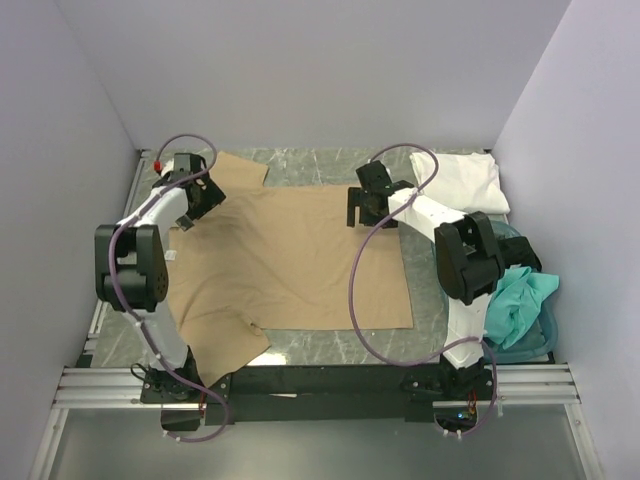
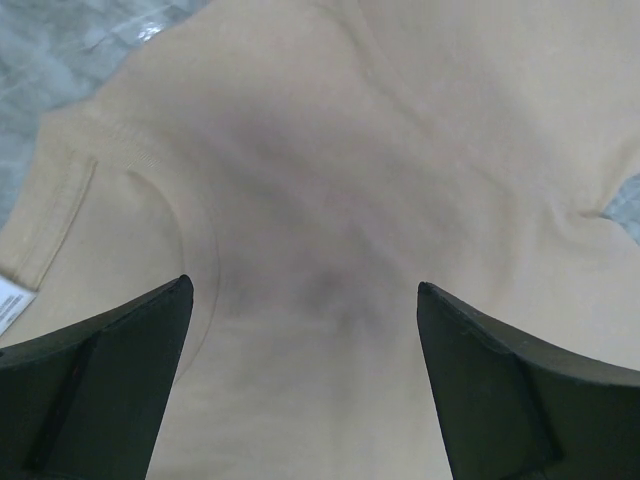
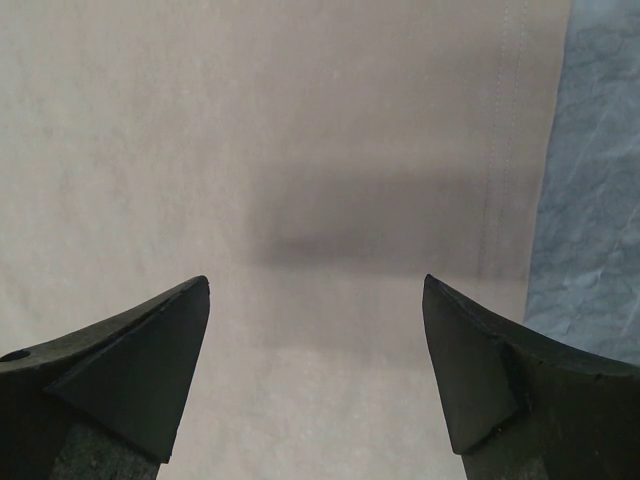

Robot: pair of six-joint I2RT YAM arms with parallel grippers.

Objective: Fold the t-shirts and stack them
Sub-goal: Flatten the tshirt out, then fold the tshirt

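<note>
The tan t-shirt lies spread flat on the marble table. My left gripper is open just above its far left shoulder, near the sleeve; the left wrist view shows tan cloth between spread fingers and a collar seam with a white label at the left. My right gripper is open above the shirt's far right part; the right wrist view shows flat tan cloth and its hem beside bare table. A folded white t-shirt lies at the far right. A teal t-shirt is bunched in the basket. The dark grey shirt is hidden.
The shallow teal plastic basket stands at the right edge by the right arm. Bare marble table shows behind the tan shirt and at the near edge. Grey walls close in the left, back and right sides.
</note>
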